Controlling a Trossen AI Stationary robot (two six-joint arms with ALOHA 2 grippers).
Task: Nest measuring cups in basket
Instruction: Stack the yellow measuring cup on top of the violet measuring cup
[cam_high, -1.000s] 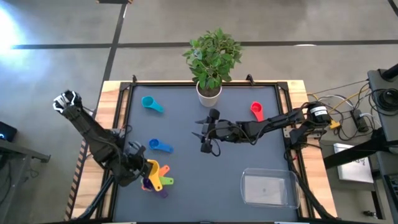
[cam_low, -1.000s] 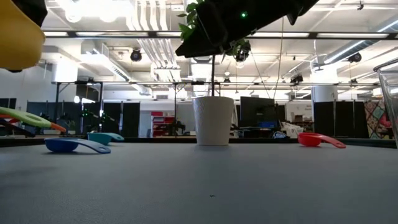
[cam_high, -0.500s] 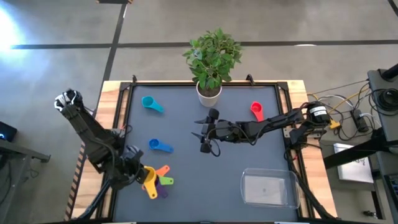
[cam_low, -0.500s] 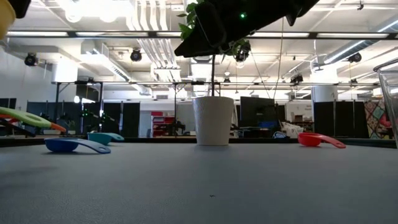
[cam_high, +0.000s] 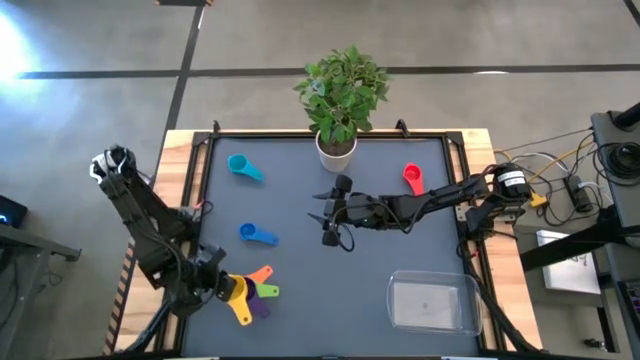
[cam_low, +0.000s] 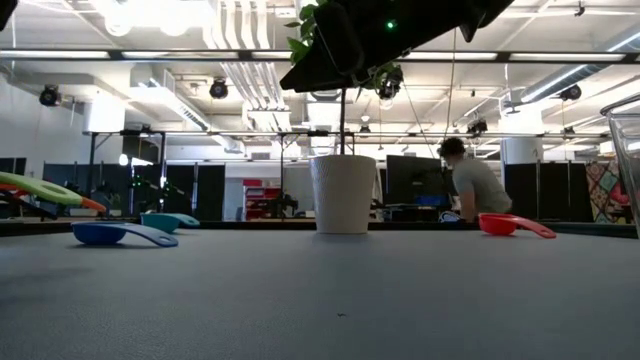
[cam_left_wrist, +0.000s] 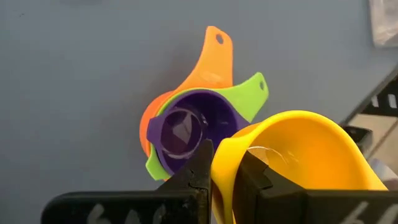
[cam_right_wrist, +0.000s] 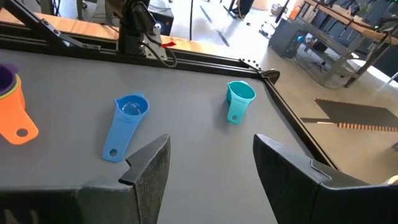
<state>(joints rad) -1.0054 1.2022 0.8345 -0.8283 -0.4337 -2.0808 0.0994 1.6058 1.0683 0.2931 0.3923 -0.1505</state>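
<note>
Cups mostly scattered, basket (cam_high: 432, 304) at five o'clock.

The left gripper (cam_left_wrist: 225, 171), at seven o'clock, pinched the yellow cup (cam_left_wrist: 298, 155) by its rim over the stacked purple cup (cam_left_wrist: 186, 130). The right gripper (cam_high: 322, 223) hung mid-table, fingers apart, holding nothing.

Yellow cup (cam_left_wrist: 298, 155), purple cup (cam_left_wrist: 186, 130), orange cup (cam_left_wrist: 208, 65), green cup (cam_left_wrist: 245, 96), blue cup (cam_right_wrist: 127, 121), teal cup (cam_right_wrist: 238, 99), red cup (cam_high: 412, 179)

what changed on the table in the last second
The left gripper, shut on the yellow cup, drew back toward the table's near-left corner, carrying the cup off the orange, green and purple stack. A person appeared in the room behind. The right gripper, the other cups and the basket stayed put.
</note>
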